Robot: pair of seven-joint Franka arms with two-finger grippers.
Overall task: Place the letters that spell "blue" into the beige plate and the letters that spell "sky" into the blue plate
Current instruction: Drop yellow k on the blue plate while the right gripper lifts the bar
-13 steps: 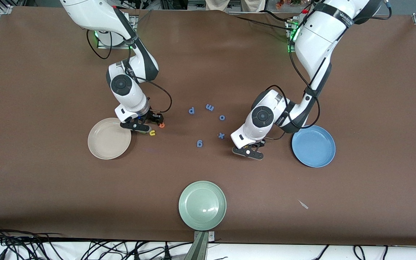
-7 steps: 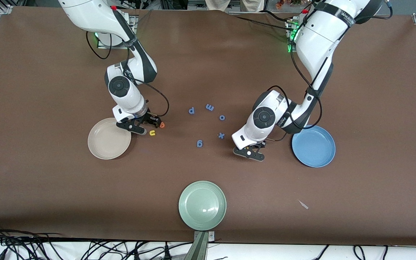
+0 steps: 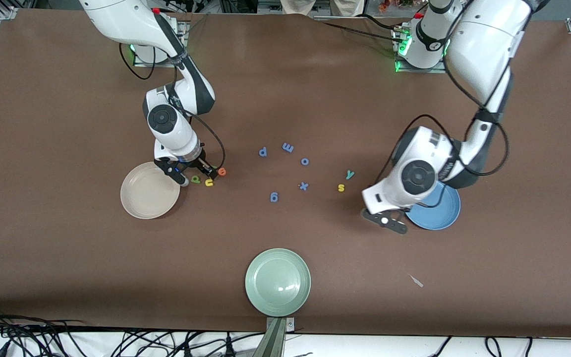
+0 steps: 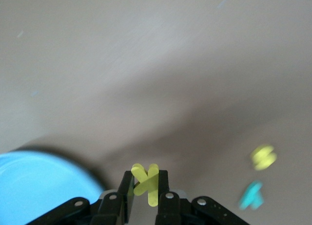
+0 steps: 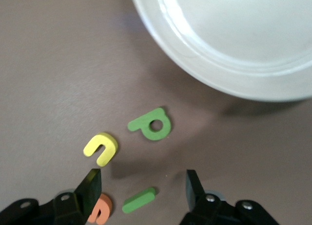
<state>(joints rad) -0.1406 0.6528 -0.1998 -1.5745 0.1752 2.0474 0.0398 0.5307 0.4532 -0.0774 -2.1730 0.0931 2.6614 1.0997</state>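
The round cream-beige plate [image 3: 149, 190] sits on the brown tabletop [image 3: 67, 248] toward the right arm's end, and nothing lies in it. Just beside its rim, the right gripper [image 3: 189, 171] hangs low with jaws spread, released, holding nothing. Under it lie four small letters: the green "b" [image 5: 151, 124], the yellow "u" [image 5: 101, 148], the thin green "l" bar [image 5: 139, 199] and the orange "e" [image 5: 101, 210], all on the tabletop, close together.

In the middle, five small all-blue letters [image 3: 288, 147] lie scattered. Near the tabletop's edge closest to the front camera sits a round pale green plate [image 3: 277, 281].

Toward the left arm's end, the teal-green "y" [image 3: 349, 174] and the yellow "s" [image 3: 341, 187] lie on the tabletop. The left gripper [image 3: 390, 223] is up beside the round sky-blue plate [image 3: 441, 214], clenched on the yellow "k" [image 4: 146, 183], which is pinched between its fingers [image 4: 126, 191] over the tabletop at that plate's rim.
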